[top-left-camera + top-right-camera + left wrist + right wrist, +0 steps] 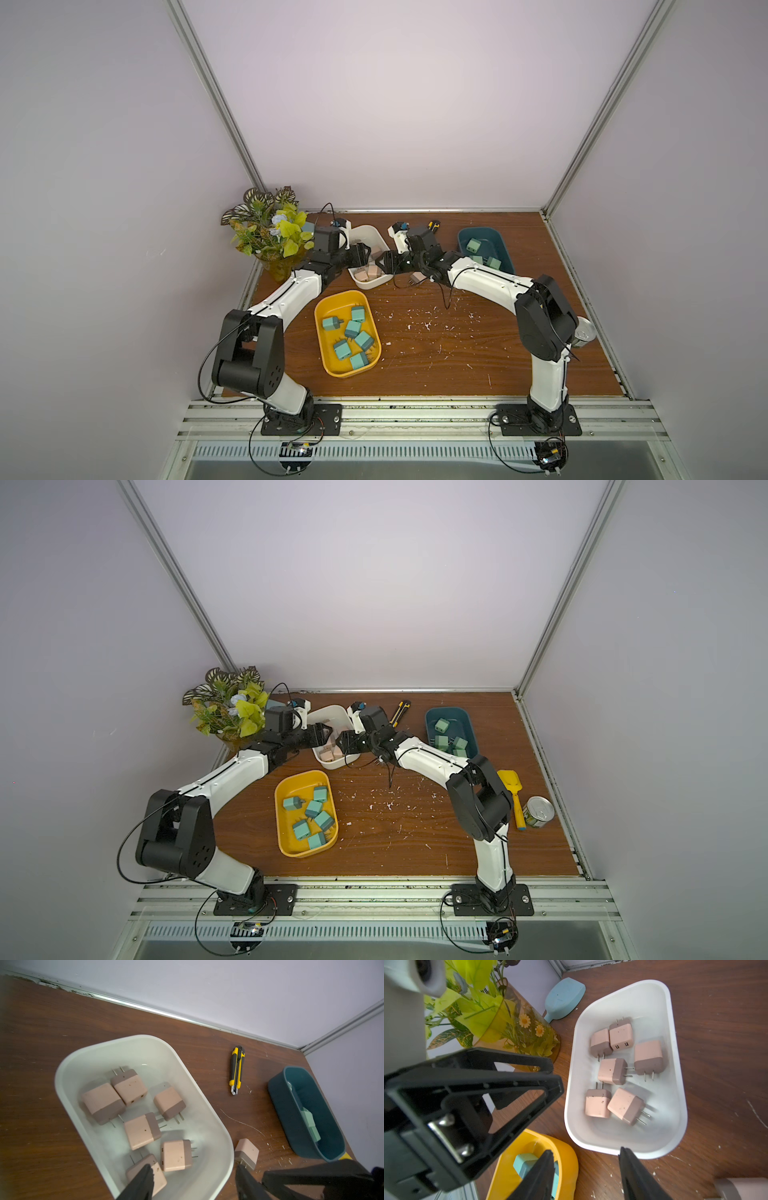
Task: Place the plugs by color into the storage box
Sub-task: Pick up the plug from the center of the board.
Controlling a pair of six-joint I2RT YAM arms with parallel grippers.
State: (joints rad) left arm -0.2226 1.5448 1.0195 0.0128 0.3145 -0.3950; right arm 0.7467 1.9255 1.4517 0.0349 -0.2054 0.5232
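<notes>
Several pale pink plugs (pixel 143 1131) lie in the white storage box (pixel 207 1105). Teal-blue plugs (pixel 352 328) fill the yellow box (pixel 328 365), and mint green plugs (pixel 473 245) sit in the dark teal box (pixel 505 253). One pink plug (pixel 246 1154) lies loose on the table just outside the white box, also seen in a top view (pixel 417 279). My left gripper (pixel 194 1169) hangs open and empty, astride the white box's rim beside that plug. My right gripper (pixel 585 1152) is open and empty between the white box (pixel 675 1064) and the yellow box (pixel 566 1159).
A leafy plant (pixel 270 232) in an amber vase stands at the back left, with a pale blue scoop (pixel 562 999) beside it. A yellow-black utility knife (pixel 236 1070) lies at the back. A tin can (pixel 538 811) and yellow scoop (pixel 513 791) sit at the right edge.
</notes>
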